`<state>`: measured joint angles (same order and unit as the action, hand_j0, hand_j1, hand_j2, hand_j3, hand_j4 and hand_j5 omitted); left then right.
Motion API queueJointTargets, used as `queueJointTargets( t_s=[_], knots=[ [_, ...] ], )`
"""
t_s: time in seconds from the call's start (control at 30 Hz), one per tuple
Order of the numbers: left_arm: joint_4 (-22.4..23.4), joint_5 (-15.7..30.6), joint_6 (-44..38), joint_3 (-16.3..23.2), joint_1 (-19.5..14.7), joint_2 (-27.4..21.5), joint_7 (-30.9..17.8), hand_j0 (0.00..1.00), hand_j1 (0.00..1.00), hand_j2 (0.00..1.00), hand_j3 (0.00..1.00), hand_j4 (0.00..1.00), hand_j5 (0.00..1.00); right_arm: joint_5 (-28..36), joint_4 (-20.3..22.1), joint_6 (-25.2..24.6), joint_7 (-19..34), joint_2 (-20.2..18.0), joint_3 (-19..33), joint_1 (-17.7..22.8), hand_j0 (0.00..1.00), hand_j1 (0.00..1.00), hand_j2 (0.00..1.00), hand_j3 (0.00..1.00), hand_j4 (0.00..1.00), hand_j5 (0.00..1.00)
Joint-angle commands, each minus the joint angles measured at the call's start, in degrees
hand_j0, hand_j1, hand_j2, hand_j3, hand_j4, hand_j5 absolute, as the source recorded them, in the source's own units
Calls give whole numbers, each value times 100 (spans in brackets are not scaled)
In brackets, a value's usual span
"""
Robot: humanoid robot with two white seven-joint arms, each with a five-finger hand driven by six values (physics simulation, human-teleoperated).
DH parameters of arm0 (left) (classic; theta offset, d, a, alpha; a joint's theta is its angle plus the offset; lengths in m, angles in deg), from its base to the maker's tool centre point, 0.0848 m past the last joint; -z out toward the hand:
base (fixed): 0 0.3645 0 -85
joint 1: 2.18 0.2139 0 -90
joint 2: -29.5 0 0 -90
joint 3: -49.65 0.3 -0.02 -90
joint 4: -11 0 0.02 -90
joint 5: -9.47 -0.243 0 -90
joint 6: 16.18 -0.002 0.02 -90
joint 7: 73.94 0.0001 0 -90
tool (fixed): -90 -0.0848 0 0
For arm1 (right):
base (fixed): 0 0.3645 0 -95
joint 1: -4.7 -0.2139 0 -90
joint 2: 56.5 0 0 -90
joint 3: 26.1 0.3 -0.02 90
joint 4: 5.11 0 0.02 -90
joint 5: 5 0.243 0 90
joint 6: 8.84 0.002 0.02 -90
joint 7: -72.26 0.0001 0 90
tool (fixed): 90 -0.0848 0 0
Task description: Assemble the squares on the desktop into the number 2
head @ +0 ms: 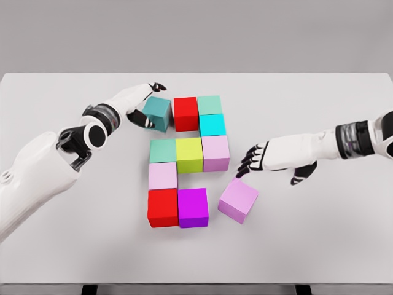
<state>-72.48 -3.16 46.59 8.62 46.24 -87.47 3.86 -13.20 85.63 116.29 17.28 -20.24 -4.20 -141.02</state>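
Note:
Several coloured cubes lie in a block pattern on the white table (73, 246). Top row: a red cube (185, 114), a mint cube (209, 105) and a cyan cube (212, 125) below it. Middle row: sea-green (163, 150), yellow-green (189, 153), pale lilac (215, 152). Below are a pale pink cube (163, 176), a second red cube (163, 208) and a magenta cube (193, 207). A teal cube (158, 114) sits slightly turned left of the top red one, with my left hand (146, 101) open at it. A violet cube (238, 200) lies loose and askew beside the magenta one. My right hand (249, 161) hovers open just above-right of it.
The table's near edge runs along the bottom of the view, its far edge behind the cubes. Bare tabletop lies to the left and right of the cube group.

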Motion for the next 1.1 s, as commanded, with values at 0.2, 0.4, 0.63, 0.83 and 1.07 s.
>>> queueJointTargets(
  t_s=[0.2,0.4,0.63,0.83,1.07],
  knots=[
    [-134,129,16,-90,0,-564,-11,94,94,94,94,94,94,-6,-469,-14,-2,84,-27,44,100,100,100,100,100,100],
    [481,-72,393,-125,-158,-845,-239,100,100,100,100,100,100,-14,-865,-14,-2,286,-36,167,100,100,100,100,100,100],
    [833,-1567,1598,305,-430,-810,-582,100,100,100,100,100,100,-181,-900,-14,-2,540,-141,167,100,100,100,100,100,100],
    [1122,-2024,2986,578,-580,-915,-547,100,100,100,100,100,100,-190,-909,-14,-2,541,-221,158,100,100,100,100,100,100],
    [2019,-1822,3083,499,-826,-775,-1109,96,96,96,96,96,96,-322,-891,-14,-2,593,-221,149,100,100,100,100,100,100]
  ],
)
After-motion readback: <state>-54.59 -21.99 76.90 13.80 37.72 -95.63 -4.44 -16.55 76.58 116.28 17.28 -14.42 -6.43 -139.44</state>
